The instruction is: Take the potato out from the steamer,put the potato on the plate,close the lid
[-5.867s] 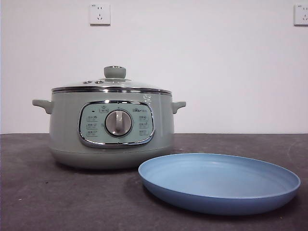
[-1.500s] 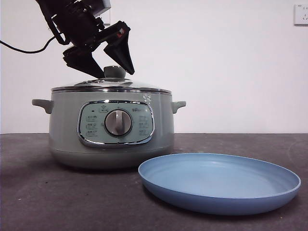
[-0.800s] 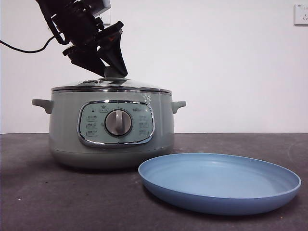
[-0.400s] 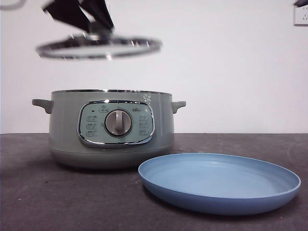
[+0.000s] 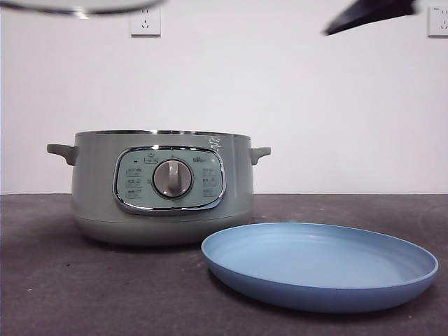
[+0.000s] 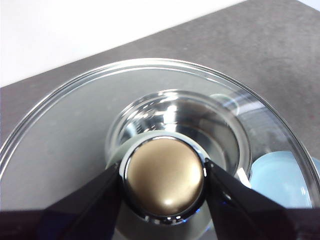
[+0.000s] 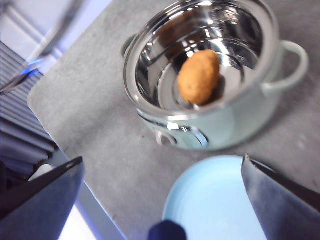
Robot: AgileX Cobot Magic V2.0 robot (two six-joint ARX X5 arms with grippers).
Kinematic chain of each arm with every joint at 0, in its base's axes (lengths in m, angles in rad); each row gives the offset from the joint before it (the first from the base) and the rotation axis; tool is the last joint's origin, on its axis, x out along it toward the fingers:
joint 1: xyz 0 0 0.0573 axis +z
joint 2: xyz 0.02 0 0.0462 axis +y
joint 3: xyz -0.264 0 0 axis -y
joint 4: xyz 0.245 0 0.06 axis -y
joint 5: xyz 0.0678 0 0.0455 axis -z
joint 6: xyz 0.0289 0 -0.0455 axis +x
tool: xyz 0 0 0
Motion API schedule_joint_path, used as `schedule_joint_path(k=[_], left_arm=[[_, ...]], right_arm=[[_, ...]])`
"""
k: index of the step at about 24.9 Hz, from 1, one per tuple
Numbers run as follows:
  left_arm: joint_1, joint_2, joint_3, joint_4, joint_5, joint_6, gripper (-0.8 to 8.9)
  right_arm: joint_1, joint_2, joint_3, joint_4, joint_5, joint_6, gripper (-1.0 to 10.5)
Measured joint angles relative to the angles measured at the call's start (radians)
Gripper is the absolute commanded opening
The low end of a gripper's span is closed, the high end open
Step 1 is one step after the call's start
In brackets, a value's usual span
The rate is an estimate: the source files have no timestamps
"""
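Front cam low; wrist cams above steamer (image 5: 162, 185).

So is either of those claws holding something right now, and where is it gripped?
Yes. The left gripper holds the lid by its knob, lifted high. The right gripper is open and holds nothing.

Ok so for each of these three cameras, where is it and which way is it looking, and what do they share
Front view: low, at table height, looking level across at the steamer and the plate; a dark gripper tip at the top right.
Left wrist view: on the left arm, looking down onto the lid whose knob the left gripper clamps.
Right wrist view: on the right arm, high up, looking down at the potato in the open steamer; the right gripper spread open.
Shared: steamer and plate appear in the front and right wrist views.
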Motion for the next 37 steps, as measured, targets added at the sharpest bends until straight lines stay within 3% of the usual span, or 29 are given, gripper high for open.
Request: schedule_joint_path(k=[10,15,19,28,31,33,35,37], left_arm=[[0.002,-0.233,0.000,-0.251,-0.093,-0.019,-0.09],[0.003,-0.328,0.000,-0.320,-0.104,-0.044,-0.09],[0.003,-0.345,0.000,-0.351,-0.103,-0.045,-0.09],[0.002,-0.336,0.000,-0.350,-0.103,-0.045,-0.09],[0.002,-0.340,0.000,-0.350,-0.103,-0.045,-0.09],[0.002,-0.339,0.000,-0.350,-0.103,-0.045,-0.09],[0.002,-0.338,0.000,-0.350,-0.103,-0.045,-0.09],[0.002,-0.339,0.000,-0.350,-0.103,-0.045,-0.09]], right_arm=[[0.175,0.443,0.415,-0.014,0.158,0.000,6.6],[0.242,0.708,0.637,-0.016,0.303,-0.005,6.6],[0.260,0.839,0.657,0.037,0.397,-0.007,6.6],[0.262,0.943,0.657,0.079,0.437,-0.008,6.1],[0.265,0.964,0.659,0.081,0.451,-0.011,5.1],[0.268,0.981,0.660,0.065,0.469,-0.011,2.8],[0.269,0.986,0.660,0.058,0.485,-0.013,-0.3],[0.270,0.986,0.660,0.062,0.488,-0.022,-0.1]])
